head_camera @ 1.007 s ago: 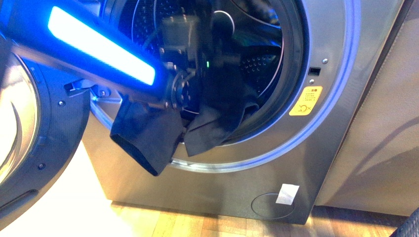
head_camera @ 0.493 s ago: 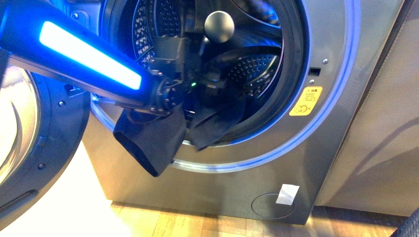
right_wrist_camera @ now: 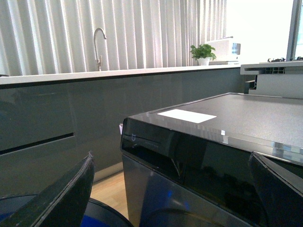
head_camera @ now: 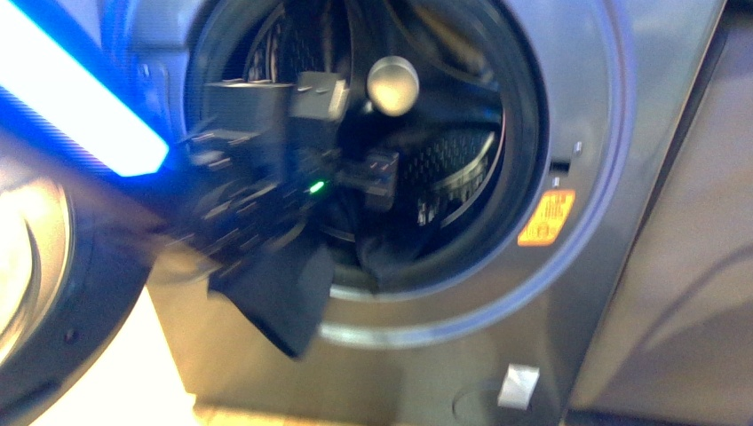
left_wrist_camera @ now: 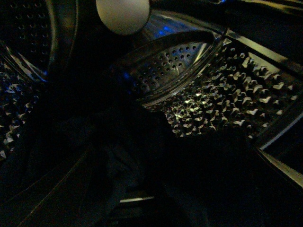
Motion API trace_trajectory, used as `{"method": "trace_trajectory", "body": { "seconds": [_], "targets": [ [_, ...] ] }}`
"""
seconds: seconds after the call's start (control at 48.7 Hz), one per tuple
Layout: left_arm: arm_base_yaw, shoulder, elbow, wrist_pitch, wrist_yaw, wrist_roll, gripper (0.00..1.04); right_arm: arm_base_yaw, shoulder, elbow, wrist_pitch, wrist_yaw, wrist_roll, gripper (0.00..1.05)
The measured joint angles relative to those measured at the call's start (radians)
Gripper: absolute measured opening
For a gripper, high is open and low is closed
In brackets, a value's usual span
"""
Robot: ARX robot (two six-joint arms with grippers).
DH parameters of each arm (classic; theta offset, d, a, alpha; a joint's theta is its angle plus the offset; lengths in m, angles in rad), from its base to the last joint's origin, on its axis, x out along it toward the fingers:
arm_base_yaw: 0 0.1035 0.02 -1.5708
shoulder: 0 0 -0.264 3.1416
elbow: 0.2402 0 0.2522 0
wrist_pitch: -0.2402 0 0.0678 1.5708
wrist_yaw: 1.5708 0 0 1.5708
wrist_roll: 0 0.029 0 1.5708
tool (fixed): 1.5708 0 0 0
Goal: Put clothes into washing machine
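Half in, half out: clothes (head_camera: 282, 297) draped over washing machine (head_camera: 613, 115) rim in front view, left gripper (head_camera: 377, 173) blurred at porthole, grip unclear. Seen from left wrist: dim drum (left_wrist_camera: 208, 109), dark clothes (left_wrist_camera: 118, 165) low inside, pale knob (left_wrist_camera: 123, 14) above, no fingers visible. Seen from right wrist: right gripper (right_wrist_camera: 173, 189) spread wide, holding nothing, in front of washing machine; faucet (right_wrist_camera: 98, 40) and plant (right_wrist_camera: 203, 51) beyond.

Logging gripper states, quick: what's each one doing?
Left gripper: inside the washer, too blurred to tell.
Right gripper: open, holding nothing.
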Motion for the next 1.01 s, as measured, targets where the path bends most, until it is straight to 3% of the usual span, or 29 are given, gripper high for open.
{"method": "trace_trajectory", "body": {
  "seconds": [0.226,0.576,0.617,0.678,0.74,0.863,1.007],
  "targets": [
    [0.046,-0.323,-0.337,0.098,0.067,-0.017,0.98,0.000,0.000,0.000,0.000,0.000,0.000,0.97],
    [0.067,-0.736,-0.665,0.069,0.148,-0.097,0.98,0.001,0.000,0.000,-0.001,0.006,0.000,0.97],
    [0.072,-0.772,-0.687,0.067,0.150,-0.104,0.98,0.012,0.009,0.033,-0.067,0.094,-0.002,0.97],
    [0.080,-0.813,-0.712,0.060,0.157,-0.114,0.98,0.012,0.039,0.116,-0.187,0.311,-0.001,0.97],
    [0.094,-0.862,-0.739,0.048,0.175,-0.123,0.98,0.006,0.059,0.174,-0.239,0.408,-0.001,0.97],
    [0.139,-0.986,-0.795,0.012,0.203,-0.144,0.98,-0.023,0.040,0.175,-0.241,0.477,0.004,0.97],
    [0.179,-1.128,-0.847,-0.029,0.234,-0.183,0.98,-0.007,-0.071,0.039,-0.204,0.526,0.012,0.97]
  ]
}}
